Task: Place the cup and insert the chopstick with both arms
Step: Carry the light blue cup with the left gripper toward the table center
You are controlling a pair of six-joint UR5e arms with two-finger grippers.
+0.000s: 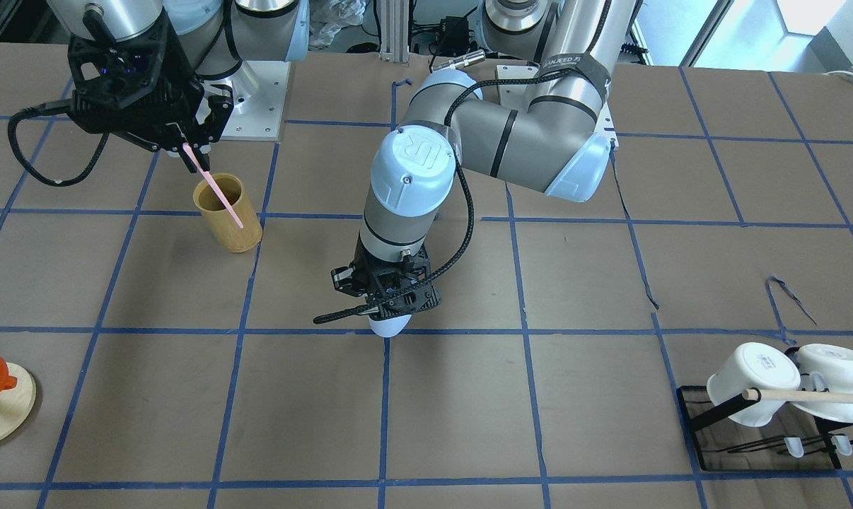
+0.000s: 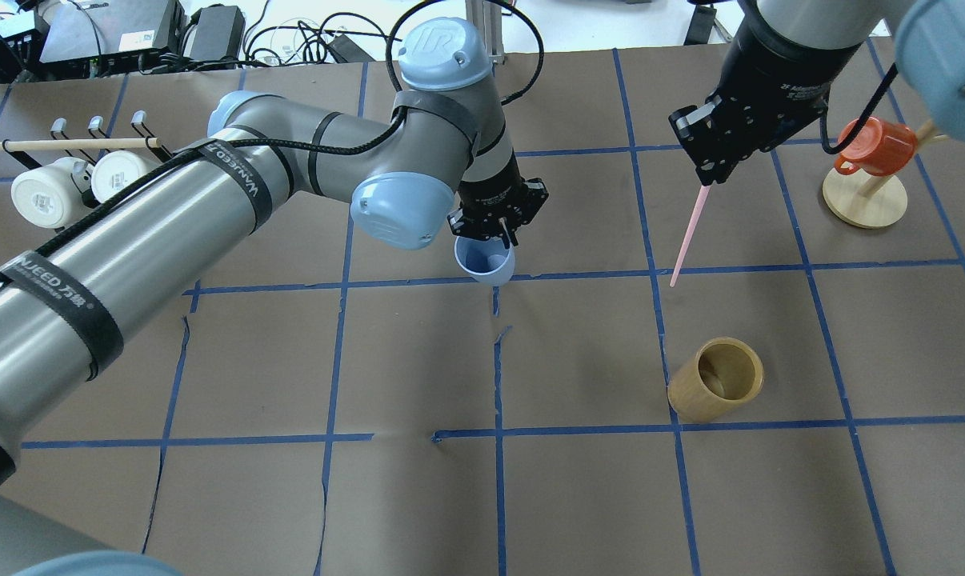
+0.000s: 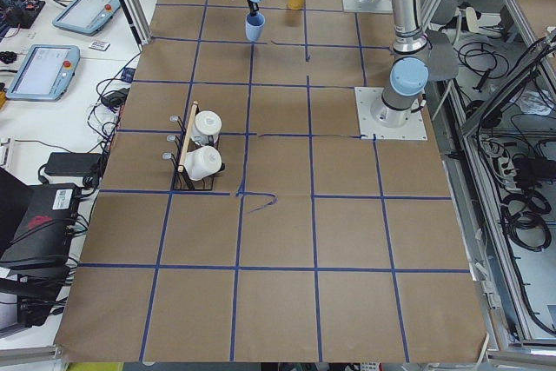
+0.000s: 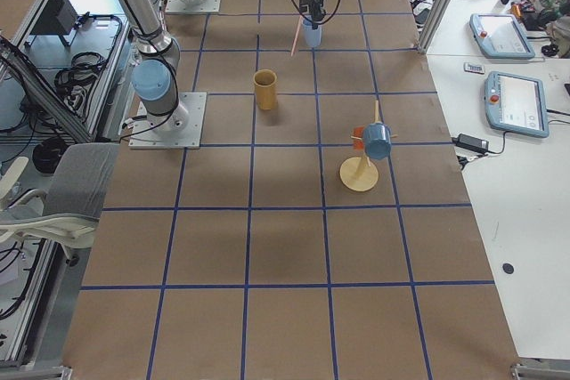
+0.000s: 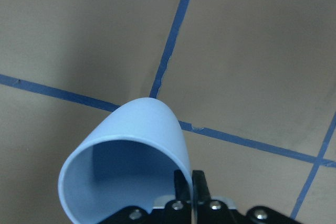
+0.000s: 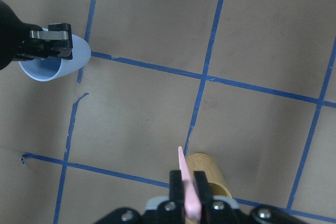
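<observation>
My left gripper (image 2: pixel 494 230) is shut on the rim of the pale blue cup (image 2: pixel 485 264), one finger inside and one outside. It holds the cup tilted just above the table's middle, near a blue tape crossing. The left wrist view shows the cup (image 5: pixel 126 150) under the shut fingers (image 5: pixel 181 184). My right gripper (image 2: pixel 708 174) is shut on the top of a pale pink chopstick (image 2: pixel 688 236), which hangs slanted above the table, right of the cup. The right wrist view shows the chopstick (image 6: pixel 185 182) and the cup (image 6: pixel 52 65) at far left.
A tan bamboo cylinder (image 2: pixel 718 390) stands near the right arm's side, below the chopstick tip. A black rack (image 2: pixel 134 122) with two white mugs (image 2: pixel 46 196) and a wooden rod (image 2: pixel 74 145) sits far left. An orange mug (image 2: pixel 874 144) hangs on a wooden stand (image 2: pixel 864 204) far right.
</observation>
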